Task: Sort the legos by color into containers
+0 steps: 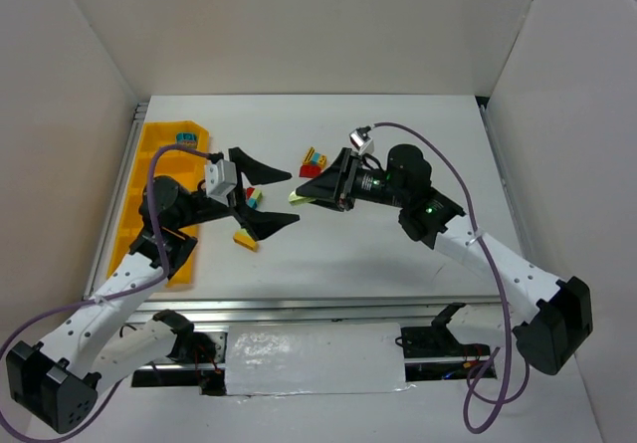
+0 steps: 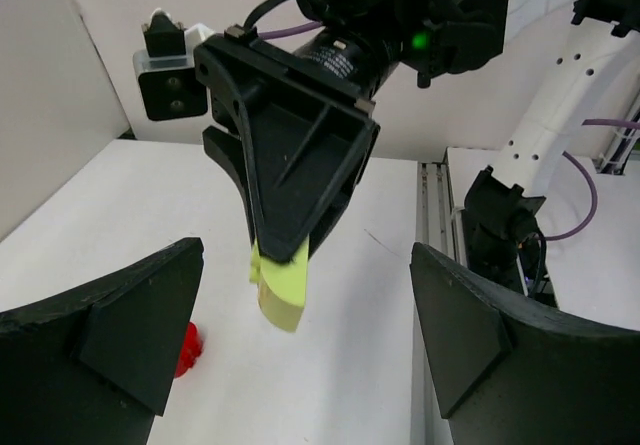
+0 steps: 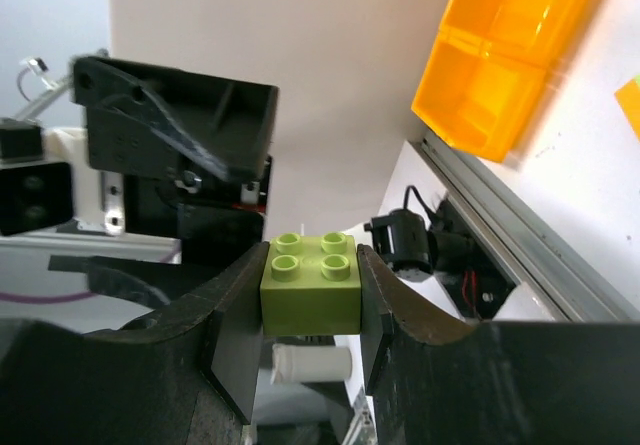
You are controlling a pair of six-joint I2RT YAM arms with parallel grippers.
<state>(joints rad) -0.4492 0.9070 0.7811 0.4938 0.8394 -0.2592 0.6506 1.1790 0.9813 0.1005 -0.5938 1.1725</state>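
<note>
Pale-green lego [image 2: 280, 295] half-hidden in right claw [image 3: 310, 265]

No text, brand, number or sign can be read in any of the three views. In the top view a small teal-blue patch [image 1: 186, 138] is seen at the far end of the yellow-orange bin tray [image 1: 159, 154]. It is too small for it to be told whether it is a label or something lying in the tray, and nothing can be read on it.
</note>
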